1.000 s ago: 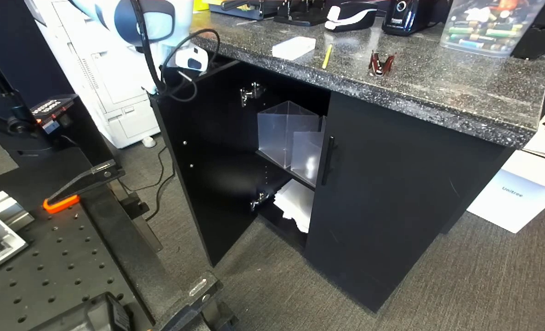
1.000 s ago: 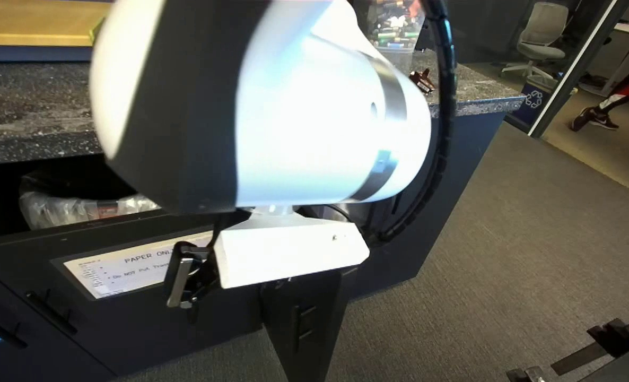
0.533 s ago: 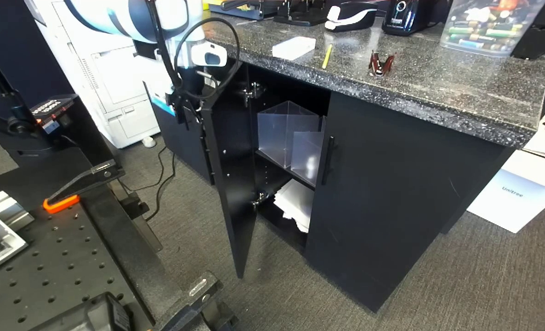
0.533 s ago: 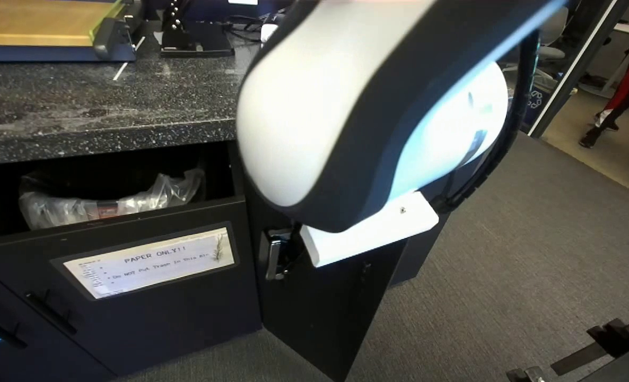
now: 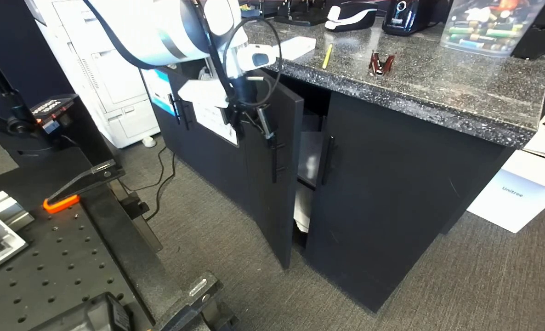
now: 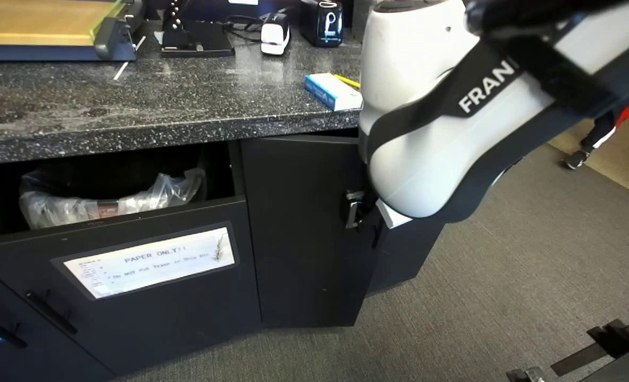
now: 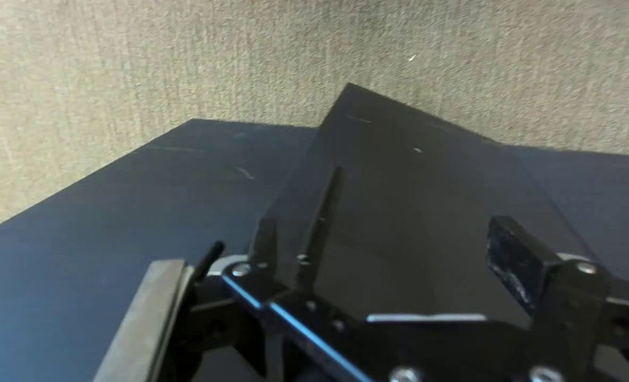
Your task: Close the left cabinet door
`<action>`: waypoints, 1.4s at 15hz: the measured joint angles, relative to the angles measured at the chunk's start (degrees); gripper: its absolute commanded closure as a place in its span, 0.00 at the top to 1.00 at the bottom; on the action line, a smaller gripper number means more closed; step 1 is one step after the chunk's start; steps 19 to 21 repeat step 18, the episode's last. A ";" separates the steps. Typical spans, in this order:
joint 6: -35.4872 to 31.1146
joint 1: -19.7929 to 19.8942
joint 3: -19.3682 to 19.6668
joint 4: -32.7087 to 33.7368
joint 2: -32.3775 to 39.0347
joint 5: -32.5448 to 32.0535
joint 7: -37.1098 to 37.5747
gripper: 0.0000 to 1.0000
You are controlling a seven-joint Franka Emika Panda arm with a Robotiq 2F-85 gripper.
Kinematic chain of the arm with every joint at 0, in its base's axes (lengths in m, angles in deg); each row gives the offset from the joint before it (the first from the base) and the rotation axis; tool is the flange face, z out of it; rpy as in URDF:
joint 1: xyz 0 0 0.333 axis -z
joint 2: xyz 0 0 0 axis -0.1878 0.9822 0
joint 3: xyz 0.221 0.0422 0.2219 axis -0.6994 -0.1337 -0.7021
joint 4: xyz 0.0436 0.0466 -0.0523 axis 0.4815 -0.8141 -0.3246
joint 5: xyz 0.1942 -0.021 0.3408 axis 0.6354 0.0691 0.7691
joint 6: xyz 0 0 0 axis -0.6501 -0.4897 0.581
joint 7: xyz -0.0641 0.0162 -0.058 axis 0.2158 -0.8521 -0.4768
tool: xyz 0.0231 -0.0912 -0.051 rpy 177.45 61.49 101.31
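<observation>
The left cabinet door [image 5: 270,207] is a tall black panel with a dark bar handle [image 5: 275,161] on its outer face. It stands partly open, with a narrow gap between its free edge and the right-hand door [image 5: 383,193], which is shut. The left door also shows in an exterior view [image 6: 304,239] and in the wrist view [image 7: 431,185]. My gripper [image 5: 249,126] is at the upper part of its outer face, near the handle. In the wrist view my gripper [image 7: 389,252] has its fingers wide apart with the door's handle and edge showing between them. I cannot tell whether it touches the door.
A speckled countertop [image 5: 419,96] overhangs the doors, with a white box [image 6: 335,91] near its edge. A "PAPER ONLY" bin front [image 6: 150,313] stands upright beside the door's hinge side. A black perforated table [image 5: 47,257] is in front. A clear box [image 5: 310,151] shows inside the cabinet.
The left cabinet door has swung from wide open to a narrow gap. The arm and gripper have moved with it toward the right-hand door, now against or near its outer face.
</observation>
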 measured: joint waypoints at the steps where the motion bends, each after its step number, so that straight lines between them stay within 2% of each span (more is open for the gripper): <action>1: -1.05 0.06 1.95 0.80 0.96 -0.71 0.33 1.00; 4: -2.94 1.24 6.46 5.75 4.96 -1.11 0.39 1.00; 7: -2.97 3.69 6.75 10.73 8.26 -0.89 0.39 1.00; 9: -2.69 5.94 3.91 11.40 8.36 -0.04 -0.25 1.00; 11: -2.60 8.64 -1.39 9.21 6.15 1.65 -3.22 1.00; 14: -2.28 11.65 -9.25 1.09 -1.33 4.51 -8.21 1.00; 16: 0.70 14.27 -14.55 -4.94 -7.55 6.96 -12.14 1.00; 17: 1.33 14.69 -15.47 -6.56 -9.56 7.22 -12.55 1.00; 21: 1.33 14.54 -15.25 -6.72 -9.99 7.22 -12.49 1.00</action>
